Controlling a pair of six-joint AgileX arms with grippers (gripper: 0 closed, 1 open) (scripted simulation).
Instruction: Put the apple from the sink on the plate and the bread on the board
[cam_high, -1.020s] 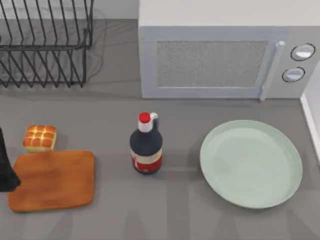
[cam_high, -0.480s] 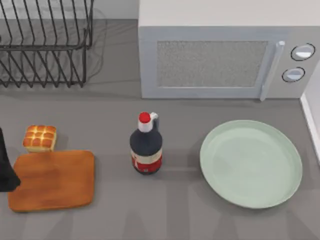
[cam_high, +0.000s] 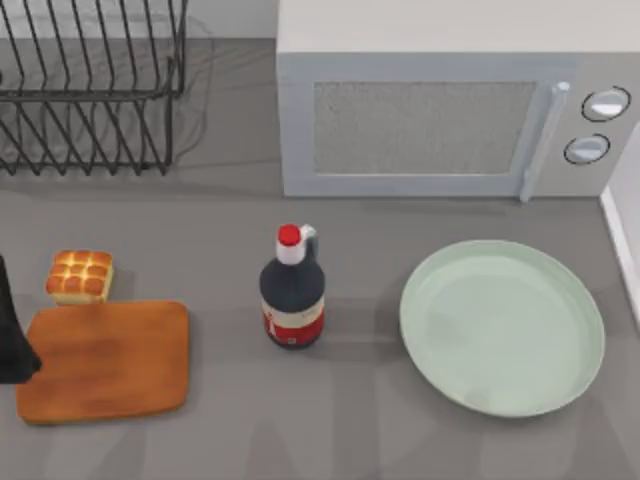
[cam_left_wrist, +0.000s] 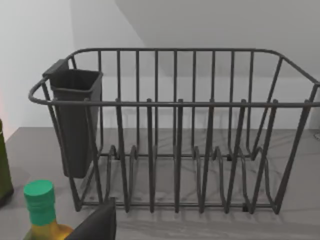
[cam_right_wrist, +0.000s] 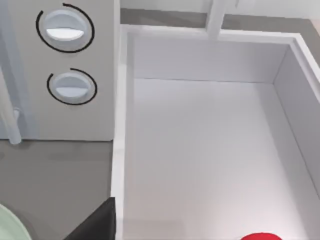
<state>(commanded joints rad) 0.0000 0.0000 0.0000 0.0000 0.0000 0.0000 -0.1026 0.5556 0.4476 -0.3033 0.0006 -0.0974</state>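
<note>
Nothing is carried yet: the bread (cam_high: 79, 276) sits on the worktop (cam_high: 350, 420) just beside the board (cam_high: 105, 360), the apple (cam_right_wrist: 263, 236) lies in the sink (cam_right_wrist: 200, 150), the plate (cam_high: 502, 327) waits bare, and I cannot tell either claw's state.

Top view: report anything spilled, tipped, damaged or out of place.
Nothing is spilled, tipped or damaged. The bottle stands upright between the board and the plate. The bread sits on the table just behind the board, not on it, and the plate holds nothing; the apple lies in the sink.
</note>
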